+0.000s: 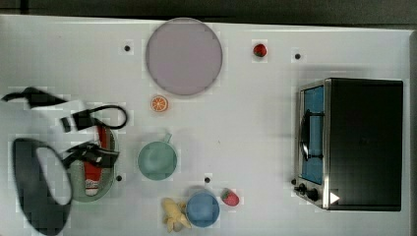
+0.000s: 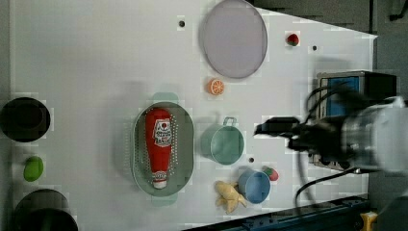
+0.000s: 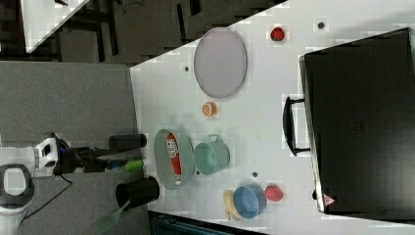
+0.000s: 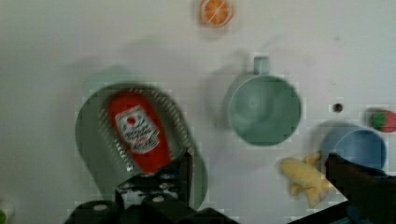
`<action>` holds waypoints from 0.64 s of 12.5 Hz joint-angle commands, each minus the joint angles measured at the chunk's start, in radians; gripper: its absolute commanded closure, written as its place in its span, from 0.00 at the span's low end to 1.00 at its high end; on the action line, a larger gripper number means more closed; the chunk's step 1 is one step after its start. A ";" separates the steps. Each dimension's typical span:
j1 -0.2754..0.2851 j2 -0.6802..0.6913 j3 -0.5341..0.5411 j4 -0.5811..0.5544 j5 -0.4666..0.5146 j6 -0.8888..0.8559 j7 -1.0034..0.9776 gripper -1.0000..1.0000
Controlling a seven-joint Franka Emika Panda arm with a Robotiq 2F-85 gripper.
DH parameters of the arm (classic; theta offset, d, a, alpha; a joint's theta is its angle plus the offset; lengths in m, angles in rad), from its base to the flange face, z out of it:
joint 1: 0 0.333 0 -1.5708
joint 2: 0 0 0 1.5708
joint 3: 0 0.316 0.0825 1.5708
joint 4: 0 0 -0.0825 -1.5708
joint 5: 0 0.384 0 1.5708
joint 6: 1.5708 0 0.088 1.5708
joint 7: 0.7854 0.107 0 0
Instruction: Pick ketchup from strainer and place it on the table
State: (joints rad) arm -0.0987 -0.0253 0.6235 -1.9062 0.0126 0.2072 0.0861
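Note:
The ketchup (image 2: pixel 159 144) is a red squeeze bottle with a white label, lying lengthwise in the pale green strainer (image 2: pixel 186 144) on the white table (image 2: pixel 86 62). The top view shows the ketchup (image 1: pixel 93 172) and strainer (image 1: pixel 112 184) partly covered by my gripper (image 1: pixel 86 139), which hangs above them. In the wrist view the ketchup (image 4: pixel 140 133) lies in the strainer (image 4: pixel 93 140), just ahead of one finger (image 4: pixel 185 170). My gripper (image 4: pixel 258 159) stands wide open with nothing between its fingers.
A teal cup (image 1: pixel 157 160) stands right beside the strainer. A blue cup (image 1: pixel 202 209), banana (image 1: pixel 175 215) and strawberry (image 1: pixel 230 197) lie near the top view's lower edge. Beyond are an orange slice (image 1: pixel 159 103), a grey plate (image 1: pixel 183 56) and a toaster oven (image 1: pixel 361 143).

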 commanded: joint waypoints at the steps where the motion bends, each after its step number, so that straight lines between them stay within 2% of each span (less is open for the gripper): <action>1: -0.001 -0.014 0.049 -0.022 0.000 0.049 0.042 0.00; 4: 0.001 0.027 0.133 -0.118 -0.001 0.187 0.042 0.00; 8: 0.003 0.105 0.198 -0.265 -0.033 0.460 0.042 0.00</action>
State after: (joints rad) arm -0.0800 0.0632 0.8345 -2.1504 -0.0192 0.6387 0.0897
